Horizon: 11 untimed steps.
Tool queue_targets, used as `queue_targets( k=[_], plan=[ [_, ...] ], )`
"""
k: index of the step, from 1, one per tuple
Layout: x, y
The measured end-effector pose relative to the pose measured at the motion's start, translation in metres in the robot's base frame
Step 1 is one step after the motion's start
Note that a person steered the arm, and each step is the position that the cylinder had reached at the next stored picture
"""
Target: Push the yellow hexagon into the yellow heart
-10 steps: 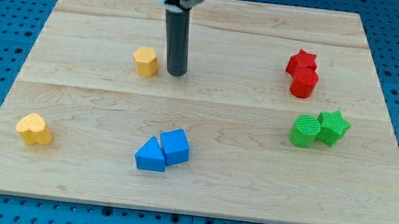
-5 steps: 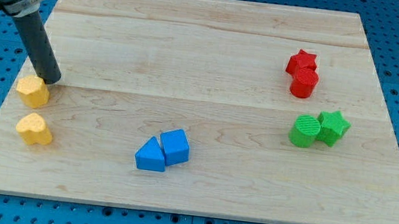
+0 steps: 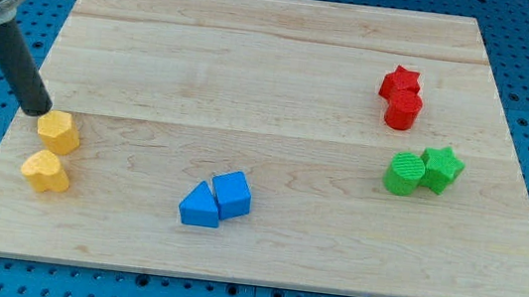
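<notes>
The yellow hexagon (image 3: 58, 132) lies near the board's left edge. The yellow heart (image 3: 45, 172) lies just below it, and the two touch or nearly touch. My tip (image 3: 37, 109) rests on the board at the hexagon's upper left, right against it. The rod slants up to the view's upper left corner.
A blue triangle (image 3: 199, 206) and a blue cube (image 3: 231, 195) sit together at bottom centre. A red star (image 3: 401, 82) and red cylinder (image 3: 404, 110) sit at the upper right. A green cylinder (image 3: 403, 173) and green star (image 3: 441, 169) sit below them. The wooden board (image 3: 284, 61) lies on a blue pegboard.
The yellow hexagon was pushed from upper centre to the left edge, then down and slightly right onto the heart. My tip moved left, ending at the hexagon's upper left.
</notes>
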<state>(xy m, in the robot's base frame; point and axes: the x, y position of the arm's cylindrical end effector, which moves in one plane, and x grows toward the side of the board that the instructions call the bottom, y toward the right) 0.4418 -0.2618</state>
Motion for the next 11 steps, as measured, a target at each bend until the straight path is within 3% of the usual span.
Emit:
queue_targets(
  k=[2,9,10,11],
  plan=[
    [0.033,0.023],
    [0.009,0.008],
    [0.001,0.021],
    [-0.014,0.074]
  ],
)
